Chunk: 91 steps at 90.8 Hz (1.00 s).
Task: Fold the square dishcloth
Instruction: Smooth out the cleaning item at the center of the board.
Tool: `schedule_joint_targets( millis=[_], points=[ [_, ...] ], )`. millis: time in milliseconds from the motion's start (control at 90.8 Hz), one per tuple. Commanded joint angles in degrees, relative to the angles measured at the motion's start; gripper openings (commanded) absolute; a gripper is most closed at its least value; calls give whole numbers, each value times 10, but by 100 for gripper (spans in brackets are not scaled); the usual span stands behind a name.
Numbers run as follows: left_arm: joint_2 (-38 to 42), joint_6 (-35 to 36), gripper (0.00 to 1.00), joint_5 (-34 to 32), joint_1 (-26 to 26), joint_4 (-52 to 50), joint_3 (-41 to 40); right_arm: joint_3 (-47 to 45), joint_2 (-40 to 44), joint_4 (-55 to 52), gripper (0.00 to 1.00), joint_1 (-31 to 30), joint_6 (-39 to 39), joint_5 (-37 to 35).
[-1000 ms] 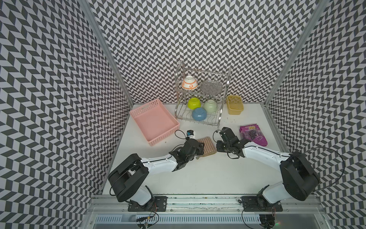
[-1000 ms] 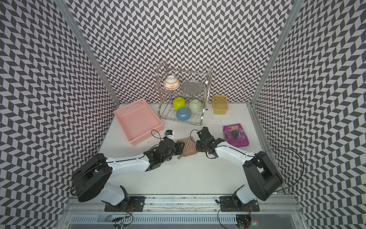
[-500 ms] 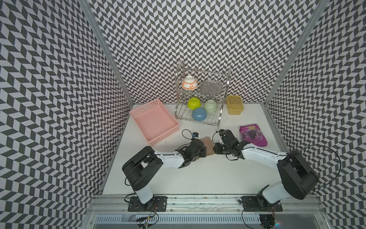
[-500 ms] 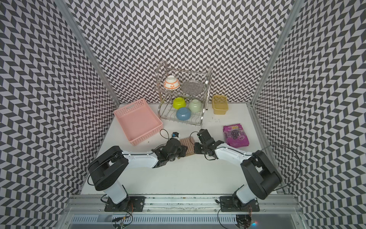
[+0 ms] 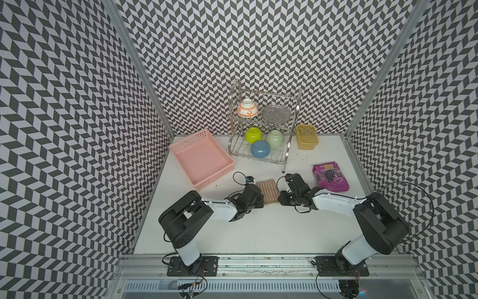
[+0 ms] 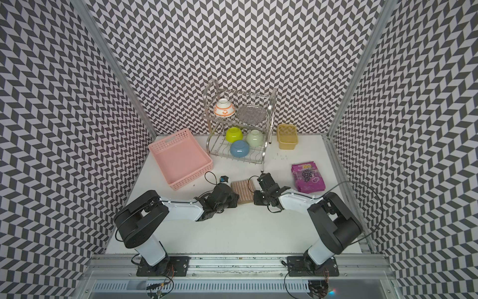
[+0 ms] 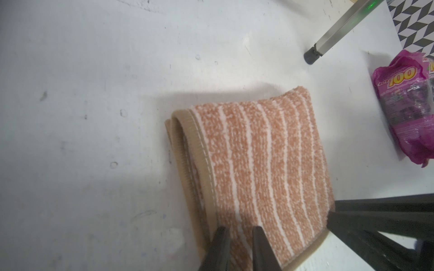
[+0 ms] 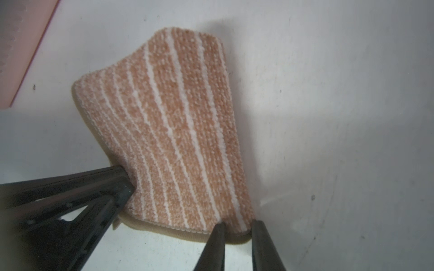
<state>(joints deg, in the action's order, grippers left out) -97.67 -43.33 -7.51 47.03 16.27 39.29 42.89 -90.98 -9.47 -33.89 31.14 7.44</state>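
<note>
One striped dishcloth (image 5: pixel 268 190), folded over, lies mid-desk (image 5: pixel 258 233) between two pincers. The left pincer (image 7: pixel 239 234) and the right pincer (image 8: pixel 237 226) are each closed to a narrow gap on its near edge, one at the left corner and one at the right. Farther back stand one pink basket (image 5: pixel 214 178) at the left, one wire rack (image 5: pixel 278 158) carrying four bowls (image 5: pixel 260 149) and one clear dish (image 5: pixel 275 114), one yellow tub (image 5: pixel 306 145), and one purple packet (image 5: pixel 329 177) at the right.
</note>
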Motion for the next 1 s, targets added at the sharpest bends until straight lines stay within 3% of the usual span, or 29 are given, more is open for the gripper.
schedule_joint_targets(
  millis=[0,187,419,584,991],
  points=[
    [1,10,22,-2,-8,-7,-14,-9,-8,15,22,1,4,0],
    [33,25,23,10,-8,-17,-12,6,34,-16,21,1,-2,-23],
    [96,52,33,16,-8,-64,28,53,93,-53,22,1,-33,-64],
    [96,59,33,22,-24,-72,60,109,56,-50,21,0,-47,-48],
    [-2,67,28,80,-73,-40,104,198,-70,-14,18,-12,-46,-7]
  ],
)
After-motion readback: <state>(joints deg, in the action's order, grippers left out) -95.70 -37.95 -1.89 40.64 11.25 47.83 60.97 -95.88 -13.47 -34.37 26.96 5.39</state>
